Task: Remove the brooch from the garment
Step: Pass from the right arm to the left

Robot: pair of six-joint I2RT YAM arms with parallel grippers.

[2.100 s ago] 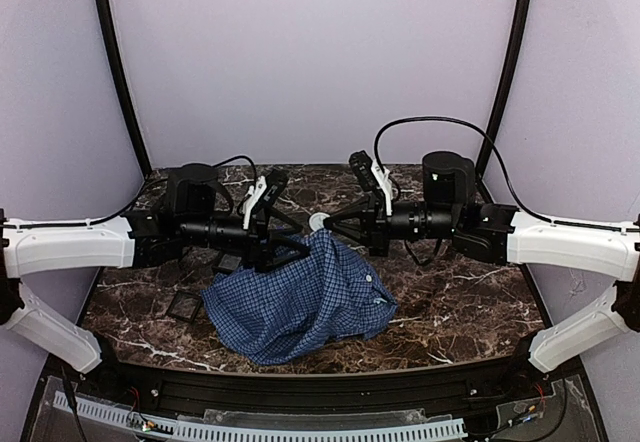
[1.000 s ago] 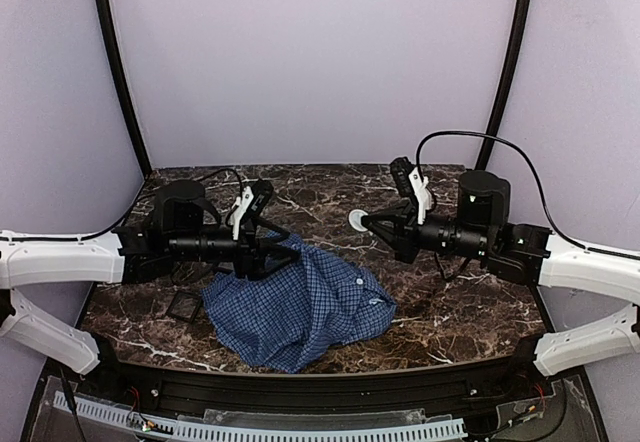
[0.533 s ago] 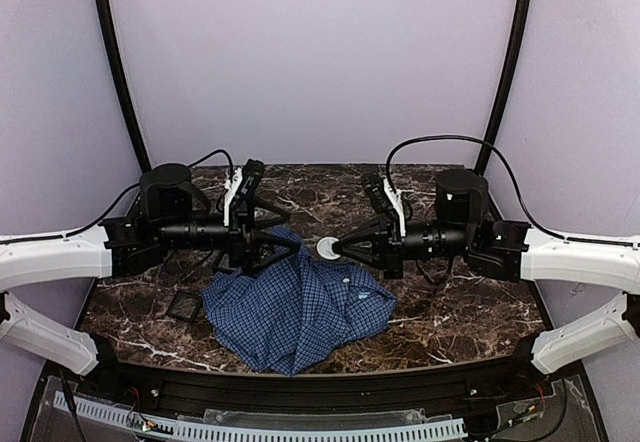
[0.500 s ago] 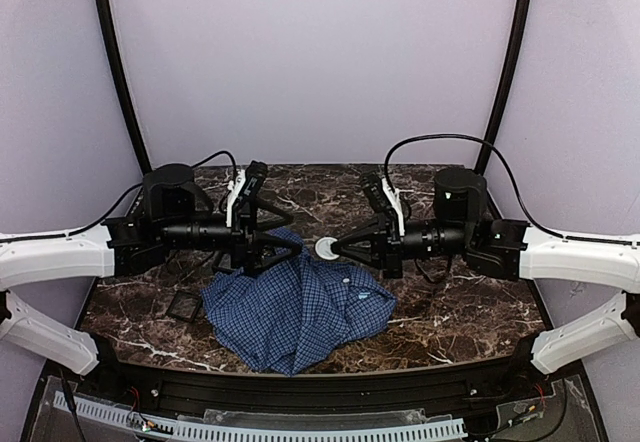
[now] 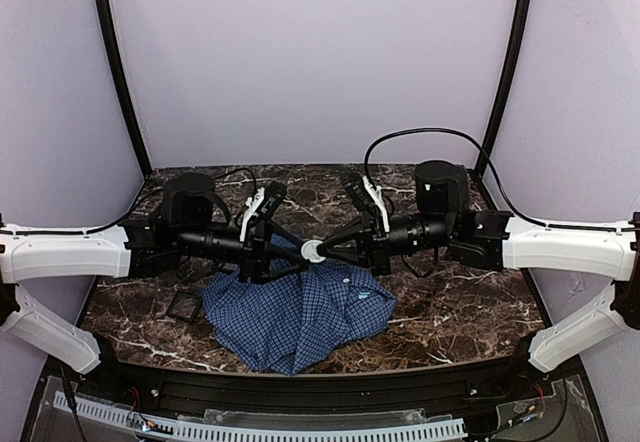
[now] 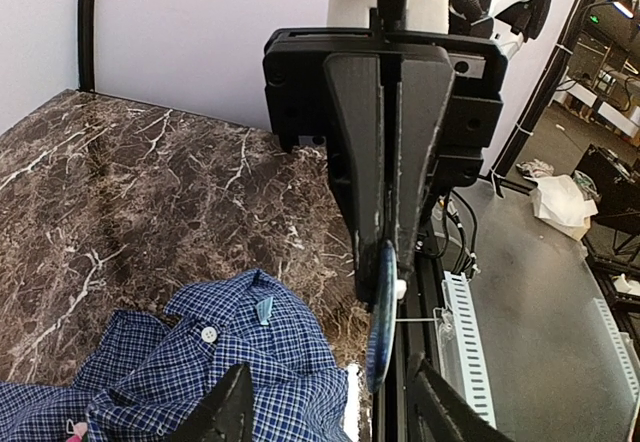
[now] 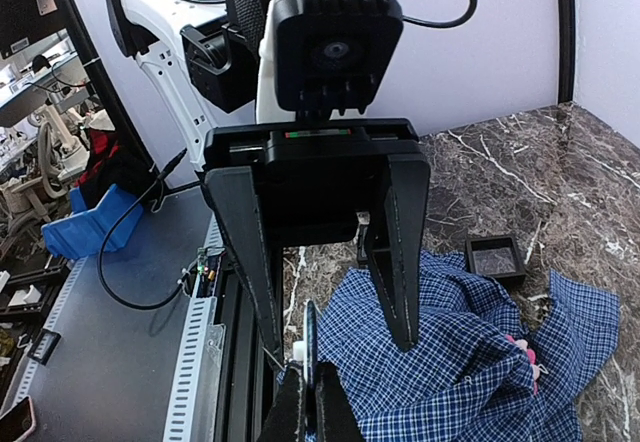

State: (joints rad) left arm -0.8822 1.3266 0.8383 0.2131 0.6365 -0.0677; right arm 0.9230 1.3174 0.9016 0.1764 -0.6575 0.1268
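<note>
Right pincer point(image 6: 385, 274): clamped on a thin disc point(image 6: 380, 317) above the garment point(image 6: 250, 362). Left pincer point(image 7: 338, 340): apart; we should close it squarely on the disc.

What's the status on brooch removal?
Left gripper open. Right gripper shut on small round disc above shirt. Pink brooch on shirt folds. Black tray beside shirt, out of the way.

You've got 2 arms: left arm point(image 5: 60, 250) & right arm point(image 5: 570, 247), white shells on outer links, black motors + wrists. Left gripper point(image 5: 293, 257) & right gripper point(image 5: 325, 252) black, tapered fingers. White cam brackets point(image 5: 254, 212). Black cable point(image 5: 420, 134) arcs over R side.
</note>
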